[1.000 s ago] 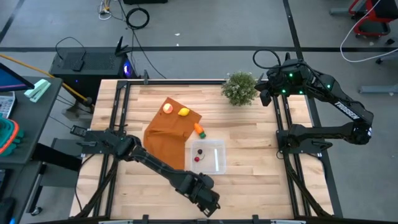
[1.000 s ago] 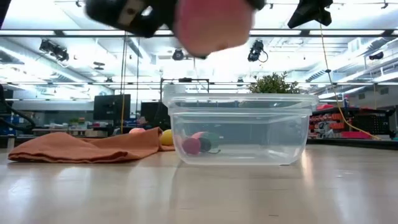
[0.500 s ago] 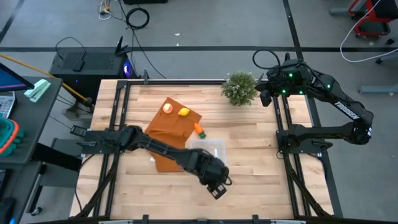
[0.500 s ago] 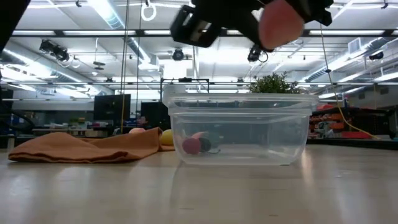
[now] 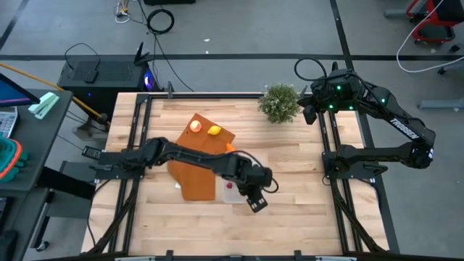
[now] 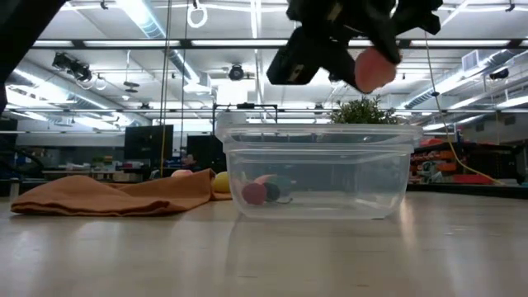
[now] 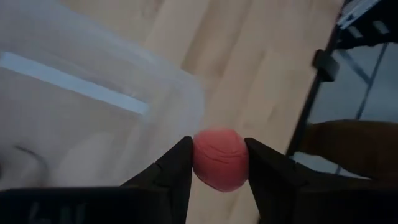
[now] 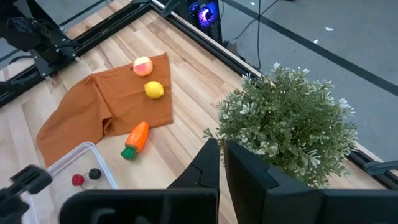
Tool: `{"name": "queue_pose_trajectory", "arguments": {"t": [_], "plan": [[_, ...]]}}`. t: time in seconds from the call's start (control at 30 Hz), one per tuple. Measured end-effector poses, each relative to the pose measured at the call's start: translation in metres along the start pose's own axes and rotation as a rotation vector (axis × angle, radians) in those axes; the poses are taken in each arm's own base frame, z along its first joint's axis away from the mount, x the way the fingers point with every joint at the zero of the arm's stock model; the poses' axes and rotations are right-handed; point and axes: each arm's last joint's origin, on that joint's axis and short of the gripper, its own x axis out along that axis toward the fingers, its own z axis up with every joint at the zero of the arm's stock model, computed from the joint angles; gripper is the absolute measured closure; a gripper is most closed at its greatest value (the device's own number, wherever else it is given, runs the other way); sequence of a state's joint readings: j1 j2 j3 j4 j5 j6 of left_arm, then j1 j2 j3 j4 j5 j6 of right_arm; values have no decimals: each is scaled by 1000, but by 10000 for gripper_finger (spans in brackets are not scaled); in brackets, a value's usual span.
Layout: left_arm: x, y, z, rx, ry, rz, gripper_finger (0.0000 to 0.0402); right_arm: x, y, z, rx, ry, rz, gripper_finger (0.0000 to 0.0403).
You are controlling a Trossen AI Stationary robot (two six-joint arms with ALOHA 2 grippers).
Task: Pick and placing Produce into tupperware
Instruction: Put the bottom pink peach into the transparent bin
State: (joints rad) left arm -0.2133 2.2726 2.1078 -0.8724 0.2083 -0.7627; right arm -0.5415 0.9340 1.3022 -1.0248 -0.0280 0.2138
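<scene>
Left arm has swung in from the near edge, carrying fruit over the tub.

The left pincer, grasping a small round pink-red toy fruit, now hangs above the clear shallow plastic tupperware on the wooden desk. Best to centre inside the near-right rim, lower, then release. The orange-brown cloth crowds the left; the right is open. The right pincer, clenched empty, waits by the bushy green plant.

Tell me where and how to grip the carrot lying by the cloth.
Grip the carrot across its orange body near the middle, coming straight down, fingers either side of its long axis. It lies flat on the wood by the orange-brown cloth; the body is thickest there, while the green top is small and narrow.
</scene>
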Motion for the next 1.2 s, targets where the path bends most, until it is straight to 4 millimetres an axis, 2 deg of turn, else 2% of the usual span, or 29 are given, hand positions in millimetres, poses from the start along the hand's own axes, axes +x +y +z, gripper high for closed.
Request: {"name": "queue_pose_trajectory", "arguments": {"t": [0.2,0.4,0.53,0.73,0.87,1.2], "plan": [[-7,29,10,95,96,66,264,0,0,0,18,0,0,401],[-14,49,2,196,257,167,257,0,0,0,37,0,0,401],[-14,47,-6,274,299,208,255,0,0,0,50,0,0,401],[-9,33,-18,399,266,292,266,0,0,0,72,-4,-12,401],[-7,29,-21,422,241,321,260,0,-1,0,77,-7,-25,401],[11,41,-28,435,268,353,265,0,-1,0,97,-9,-28,401]]}}
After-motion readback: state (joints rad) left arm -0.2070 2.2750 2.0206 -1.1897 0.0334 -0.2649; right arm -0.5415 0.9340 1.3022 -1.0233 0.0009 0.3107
